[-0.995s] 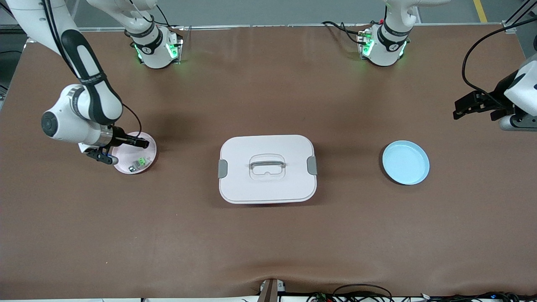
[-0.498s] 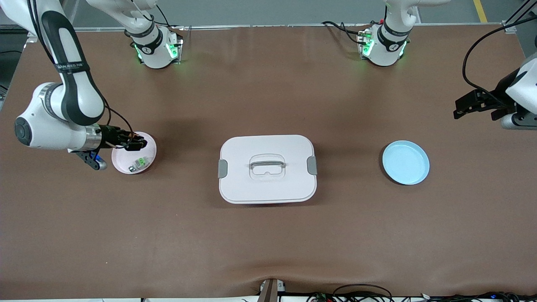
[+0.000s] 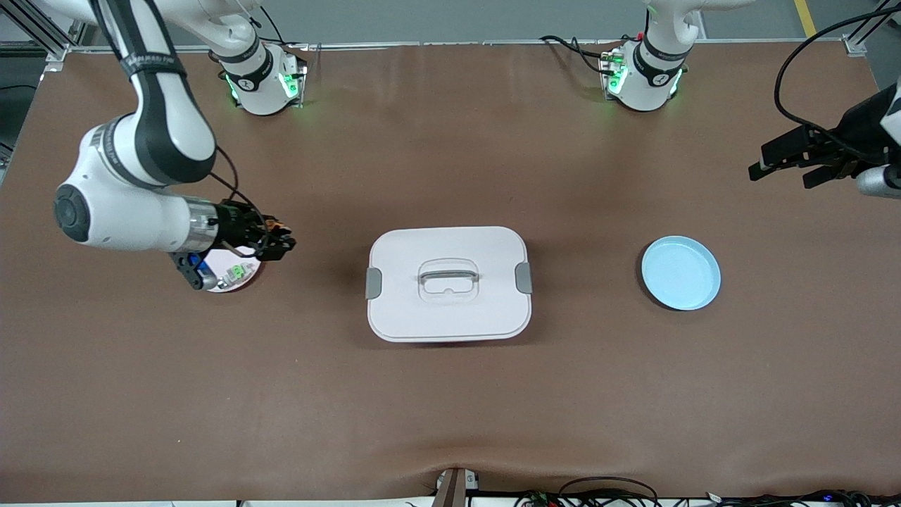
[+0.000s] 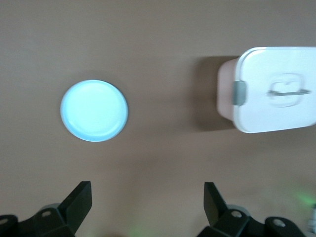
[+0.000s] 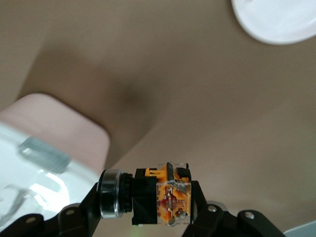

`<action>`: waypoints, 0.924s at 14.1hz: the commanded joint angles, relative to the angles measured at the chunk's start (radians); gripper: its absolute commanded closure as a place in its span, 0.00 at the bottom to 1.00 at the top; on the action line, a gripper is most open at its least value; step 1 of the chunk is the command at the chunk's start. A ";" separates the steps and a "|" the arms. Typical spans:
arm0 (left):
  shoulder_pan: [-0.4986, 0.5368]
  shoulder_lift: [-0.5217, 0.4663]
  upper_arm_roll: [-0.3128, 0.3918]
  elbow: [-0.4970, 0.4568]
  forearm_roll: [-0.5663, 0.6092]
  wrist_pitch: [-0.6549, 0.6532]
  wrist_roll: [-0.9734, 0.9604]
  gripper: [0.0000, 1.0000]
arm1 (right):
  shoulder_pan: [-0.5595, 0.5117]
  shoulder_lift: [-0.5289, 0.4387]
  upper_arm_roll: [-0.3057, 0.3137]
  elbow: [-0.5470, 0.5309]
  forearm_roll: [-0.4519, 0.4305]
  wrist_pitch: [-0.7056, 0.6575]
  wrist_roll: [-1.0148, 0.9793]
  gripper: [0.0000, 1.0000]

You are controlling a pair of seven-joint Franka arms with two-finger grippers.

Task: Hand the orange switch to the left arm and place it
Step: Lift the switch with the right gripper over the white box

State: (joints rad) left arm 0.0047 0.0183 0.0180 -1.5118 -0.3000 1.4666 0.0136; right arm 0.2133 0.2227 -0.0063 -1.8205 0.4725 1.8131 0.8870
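Now the right claw (image 3: 280, 243) is clenched on the orange switch (image 5: 160, 196), held in the air over the bare surface (image 3: 450, 394) just beside the pink plate (image 3: 229, 276), between that plate and the box (image 3: 448, 283); in the right wrist view the switch lies sideways between the fingers (image 5: 79, 217), with a silver ring on its black body and an orange-and-clear block at its end; the right arm (image 3: 134, 204) reaches in from its base at the top of the front view and bends down over the plate, covering much of it; a small green-and-silver switch (image 3: 238, 272) rests on the plate's visible part; the box sits mid-surface with its lid on, grey latches on its two short sides and a handle in its lid; the blue plate (image 3: 681, 272) lies toward the left arm's end of the surface, well apart from the box, with nothing on it; the left claw (image 3: 781, 158) hangs released, jaws wide apart, over the surface near that end, above the blue plate (image 4: 94, 110) as its own wrist view shows, and the left arm is moving slowly there.
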 commanded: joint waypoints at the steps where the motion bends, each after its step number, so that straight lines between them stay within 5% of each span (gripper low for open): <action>1: 0.060 -0.006 0.002 -0.001 -0.152 -0.048 0.014 0.00 | 0.073 0.027 -0.011 0.099 0.066 -0.012 0.171 1.00; 8: 0.101 -0.011 -0.007 -0.146 -0.428 -0.025 -0.001 0.00 | 0.224 0.153 -0.011 0.397 0.149 -0.018 0.626 1.00; 13: 0.101 -0.132 -0.085 -0.373 -0.550 0.194 -0.001 0.00 | 0.302 0.274 -0.009 0.611 0.163 -0.011 0.852 1.00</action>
State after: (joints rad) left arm 0.0973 -0.0199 -0.0308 -1.7641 -0.8094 1.5824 0.0128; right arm 0.4850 0.4120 -0.0063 -1.3480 0.6169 1.8179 1.6487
